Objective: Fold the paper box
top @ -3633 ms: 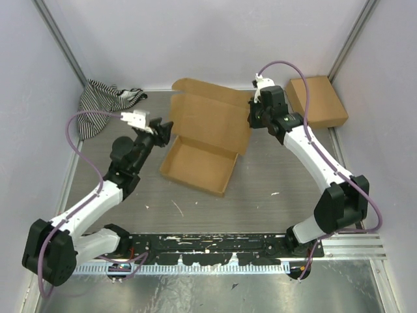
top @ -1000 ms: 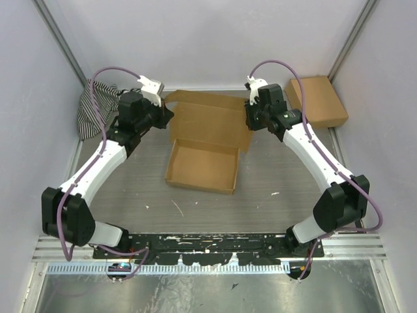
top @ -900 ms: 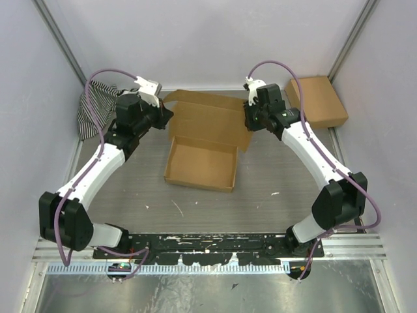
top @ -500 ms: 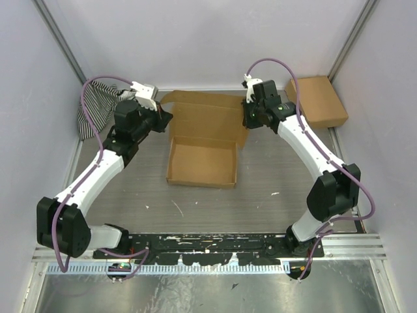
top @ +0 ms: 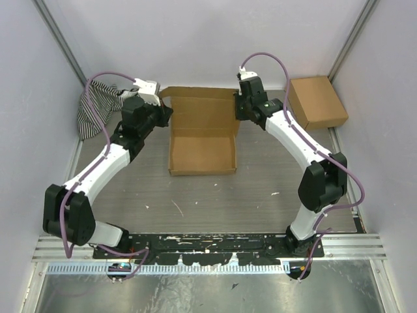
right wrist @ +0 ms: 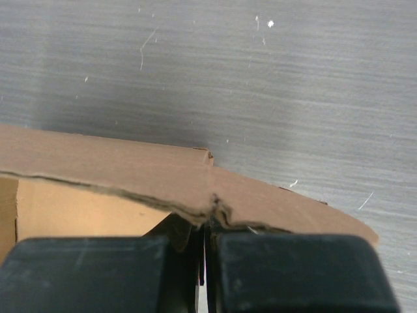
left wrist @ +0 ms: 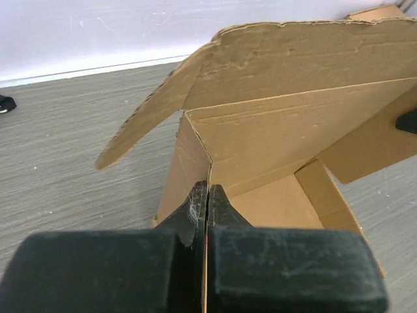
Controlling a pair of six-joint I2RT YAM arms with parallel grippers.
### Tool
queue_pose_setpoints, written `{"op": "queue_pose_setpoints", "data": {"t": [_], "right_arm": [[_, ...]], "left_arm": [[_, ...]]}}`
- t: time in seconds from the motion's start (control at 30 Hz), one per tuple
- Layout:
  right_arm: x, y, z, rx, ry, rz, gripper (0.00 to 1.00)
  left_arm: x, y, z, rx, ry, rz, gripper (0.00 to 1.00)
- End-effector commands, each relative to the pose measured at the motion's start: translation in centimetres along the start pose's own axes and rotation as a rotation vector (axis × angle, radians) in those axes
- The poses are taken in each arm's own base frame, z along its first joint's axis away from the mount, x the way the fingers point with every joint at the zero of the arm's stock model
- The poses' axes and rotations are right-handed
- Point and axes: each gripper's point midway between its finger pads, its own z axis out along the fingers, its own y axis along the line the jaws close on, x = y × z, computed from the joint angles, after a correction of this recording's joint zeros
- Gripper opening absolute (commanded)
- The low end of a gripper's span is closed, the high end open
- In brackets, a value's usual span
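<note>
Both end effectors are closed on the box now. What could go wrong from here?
1. The right end effector pinches a thin edge of the paper box where the cardboard looks frayed; pulling may tear it.
2. The left end effector grips only the edge of a lid side flap; uneven arm motion could twist the box or let it slip.
3. The lid's side flap splays outward and may stay outside the wall.
</note>
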Motion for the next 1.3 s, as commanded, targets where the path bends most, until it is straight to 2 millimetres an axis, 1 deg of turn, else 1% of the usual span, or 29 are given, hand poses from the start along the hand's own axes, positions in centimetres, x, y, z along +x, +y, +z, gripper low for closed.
{"op": "queue_pose_setpoints", "data": {"t": [0.0,0.13,0.2,0.3,0.43,0.6,0.73,0.8,0.83,0.9,0.97,1.0,1.1,1.13,1.2,1.23,1.27], "right_arm": [[-6.3,1.9,-0.5,0.028,-0.266,0.019,0.01],[-7.4,0.9,-0.3,0.102,-0.332,0.007,0.01],[-7.4,0.5,-0.2,0.127,-0.350,-0.003,0.01],[-6.6,0.3,0.0,0.137,-0.372,-0.023,0.01],[-4.3,-0.2,0.4,0.160,-0.360,-0.027,0.01],[-0.4,-1.4,0.8,0.191,-0.296,-0.001,0.01],[2.6,-1.5,0.7,0.172,-0.238,0.023,0.01],[3.6,-1.3,0.2,0.150,-0.218,0.034,0.02],[4.1,-1.2,0.0,0.147,-0.207,0.037,0.03],[5.2,-0.9,-0.5,0.139,-0.181,0.036,0.07],[6.2,-0.3,-1.1,0.120,-0.156,0.033,0.17],[6.8,0.1,-1.6,0.104,-0.141,0.027,0.23],[8.5,0.9,-3.0,0.061,-0.097,0.018,0.37],[9.1,1.0,-3.6,0.047,-0.082,0.017,0.40],[10.3,1.4,-5.1,0.004,-0.057,0.024,0.42],[10.6,1.5,-6.3,-0.022,-0.056,0.030,0.44],[11.3,1.3,-7.3,-0.031,-0.039,0.034,0.45]], "left_arm": [[-1.8,-1.0,1.7,0.033,-0.062,-0.008,0.00],[-1.5,-0.8,2.5,0.027,-0.056,-0.013,0.00],[-1.0,-0.7,2.5,0.025,-0.046,-0.015,0.00],[-0.1,-0.6,2.3,0.029,-0.030,-0.021,0.00],[1.3,-0.9,1.9,0.032,-0.003,-0.023,0.00],[3.5,-1.2,1.0,0.030,0.047,-0.033,0.01],[4.9,-1.3,-0.2,0.006,0.075,-0.036,0.01],[5.6,-1.0,-0.9,-0.015,0.091,-0.039,0.02],[5.9,-0.9,-1.3,-0.021,0.096,-0.046,0.04],[6.4,-0.8,-2.2,-0.032,0.107,-0.055,0.13],[7.3,-0.7,-3.0,-0.038,0.124,-0.073,0.25],[7.4,-0.8,-3.8,-0.039,0.122,-0.081,0.34],[7.9,-0.7,-5.6,-0.056,0.126,-0.111,0.39],[8.1,-0.7,-6.3,-0.063,0.131,-0.125,0.43],[8.4,-0.8,-7.9,-0.068,0.145,-0.158,0.49],[8.8,-0.9,-8.9,-0.076,0.164,-0.183,0.50],[8.7,-1.0,-9.9,-0.076,0.165,-0.204,0.51]]}}
